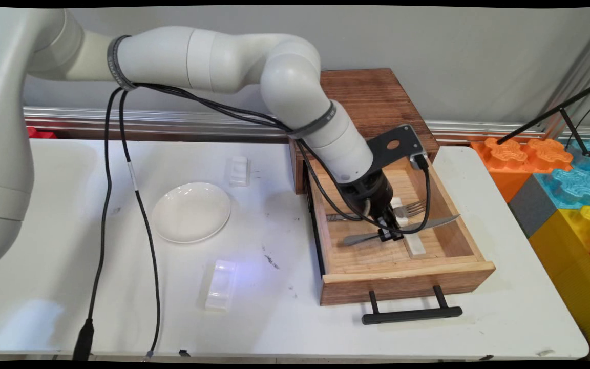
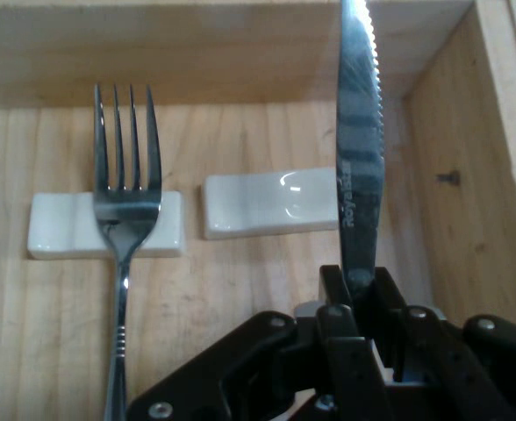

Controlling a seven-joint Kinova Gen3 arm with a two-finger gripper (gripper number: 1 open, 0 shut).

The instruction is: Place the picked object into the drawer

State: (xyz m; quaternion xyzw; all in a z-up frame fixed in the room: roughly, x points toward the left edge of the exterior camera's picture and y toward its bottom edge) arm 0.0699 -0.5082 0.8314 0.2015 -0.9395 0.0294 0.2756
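The claw [image 2: 361,307] was clamped on a serrated table knife [image 2: 358,140] inside the open wooden drawer [image 1: 407,284] on the bench [image 1: 274,318]. The knife's handle was hidden behind the linkage in the hand view. A fork [image 2: 125,210] lay across one white rest [image 2: 60,225]; another rest [image 2: 267,203] sat beside it, partly covered by the blade.

Fork [image 2: 122,219] handle cut off below
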